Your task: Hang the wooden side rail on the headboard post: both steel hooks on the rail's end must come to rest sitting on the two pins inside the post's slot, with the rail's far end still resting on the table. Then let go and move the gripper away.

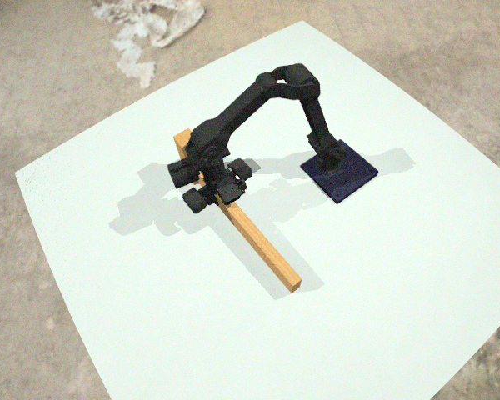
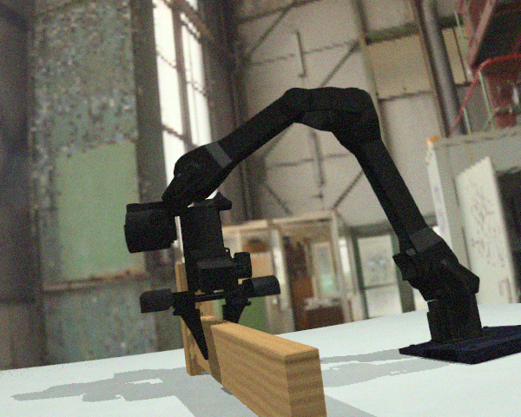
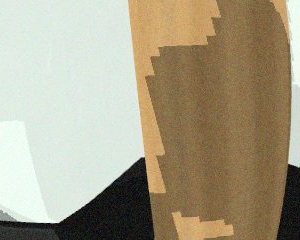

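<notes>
The wooden side rail (image 1: 263, 245) (image 2: 260, 354) (image 3: 215, 110) runs away from the headboard post, standing on its narrow edge. Its far end is low at the table in the top view. The upright wooden headboard post (image 1: 183, 138) (image 2: 191, 354) stands at the rail's other end, partly hidden behind the arm. My gripper (image 1: 219, 200) (image 2: 218, 334) is shut on the rail close to the post, one finger on each side. The steel hooks, the slot and its pins are hidden in all views, so I cannot tell whether the hooks sit on the pins.
The arm's dark blue base plate (image 1: 349, 181) (image 2: 471, 350) lies on the white table (image 1: 371, 275) (image 2: 95, 372), to the right of the rail. The arm arches above the table from the base to the rail. Shadows lie around both.
</notes>
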